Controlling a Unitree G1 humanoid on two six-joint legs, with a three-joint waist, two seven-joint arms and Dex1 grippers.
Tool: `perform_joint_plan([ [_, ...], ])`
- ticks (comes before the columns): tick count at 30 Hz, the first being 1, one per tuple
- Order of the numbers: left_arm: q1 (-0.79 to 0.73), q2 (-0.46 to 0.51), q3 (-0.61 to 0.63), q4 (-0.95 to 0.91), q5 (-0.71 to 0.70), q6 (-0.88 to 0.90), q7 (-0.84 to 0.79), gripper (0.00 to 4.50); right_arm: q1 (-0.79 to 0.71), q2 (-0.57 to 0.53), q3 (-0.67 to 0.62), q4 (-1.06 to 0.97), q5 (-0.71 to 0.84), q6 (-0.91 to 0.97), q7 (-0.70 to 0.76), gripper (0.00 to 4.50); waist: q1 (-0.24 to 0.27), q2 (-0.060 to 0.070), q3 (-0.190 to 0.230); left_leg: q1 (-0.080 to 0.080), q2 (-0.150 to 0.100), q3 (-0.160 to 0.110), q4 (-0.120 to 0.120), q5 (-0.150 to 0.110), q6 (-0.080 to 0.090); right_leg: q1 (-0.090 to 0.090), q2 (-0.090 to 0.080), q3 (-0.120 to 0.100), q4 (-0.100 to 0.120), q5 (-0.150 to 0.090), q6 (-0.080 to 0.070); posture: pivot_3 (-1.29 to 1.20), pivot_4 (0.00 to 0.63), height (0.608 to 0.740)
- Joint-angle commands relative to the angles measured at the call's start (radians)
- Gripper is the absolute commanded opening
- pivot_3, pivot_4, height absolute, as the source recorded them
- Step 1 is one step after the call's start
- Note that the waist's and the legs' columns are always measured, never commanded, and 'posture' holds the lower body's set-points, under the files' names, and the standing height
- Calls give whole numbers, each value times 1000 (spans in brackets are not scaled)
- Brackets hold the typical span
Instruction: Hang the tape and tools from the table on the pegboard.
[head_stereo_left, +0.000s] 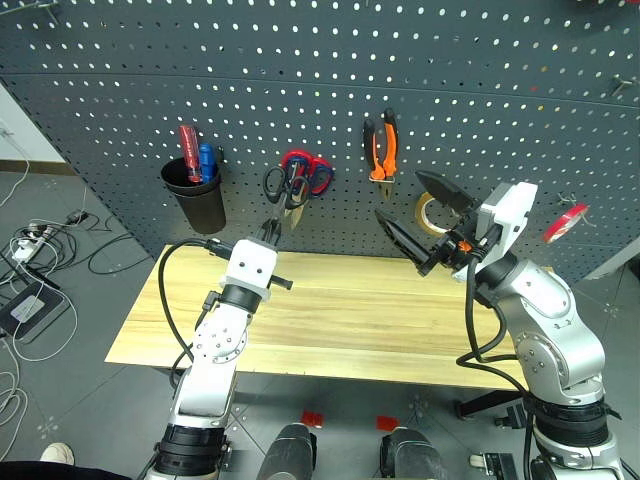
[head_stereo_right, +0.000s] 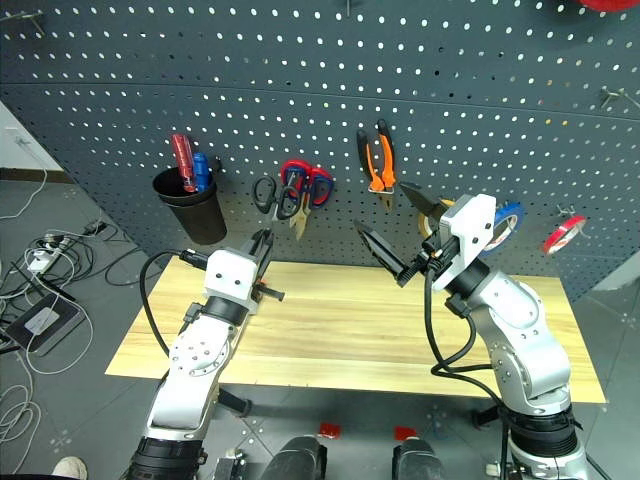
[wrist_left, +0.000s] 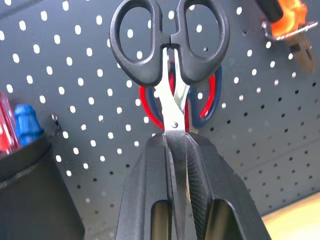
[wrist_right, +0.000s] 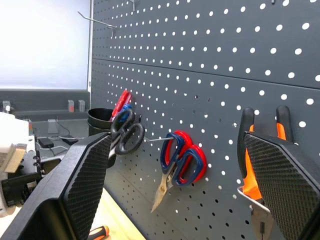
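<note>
My left gripper (head_stereo_left: 270, 234) is shut on the blades of the small black-handled scissors (wrist_left: 146, 76). It holds them handles-up against the dark pegboard (head_stereo_left: 300, 70), right beside the hanging red-handled scissors (head_stereo_left: 312, 176). I cannot tell whether the black handles touch the hook. The orange-and-black pliers (head_stereo_left: 381, 146) hang on the board. The tan tape (head_stereo_left: 430, 214) hangs lower, partly behind my right gripper (head_stereo_left: 399, 195), which is open and holds nothing above the table (head_stereo_left: 350, 320). An orange-and-black handle, apparently the screwdriver (wrist_right: 98, 232), lies on the table.
A black cup (head_stereo_left: 196, 196) on the board holds a red and a blue screwdriver. A thin blue roll (head_stereo_right: 507, 216) and a thin red roll (head_stereo_left: 565, 222) hang at the right. Bare hooks stick out higher up. Cables lie on the floor at the left.
</note>
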Motion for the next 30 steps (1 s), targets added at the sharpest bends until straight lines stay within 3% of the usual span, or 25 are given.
perform_joint_plan([
  [1,-44,-7,1,-1,-10,20,-7,160,-6,-6,-6,-22,-3,-7,-10,4500,0,0,0,0,0,0,0,0,0,0,0,0,0,0,0,98,124,740],
  [29,-130,-21,-6,106,-6,128,-18,160,9,-17,-6,-50,-3,21,-51,4500,-21,0,0,0,0,-1,0,0,1,0,0,0,0,0,0,60,152,740],
  [30,-132,-19,-7,107,1,125,-12,510,11,-18,-7,-47,-3,19,-50,4500,-23,0,0,0,0,-1,0,0,1,0,0,0,0,0,0,60,152,740],
])
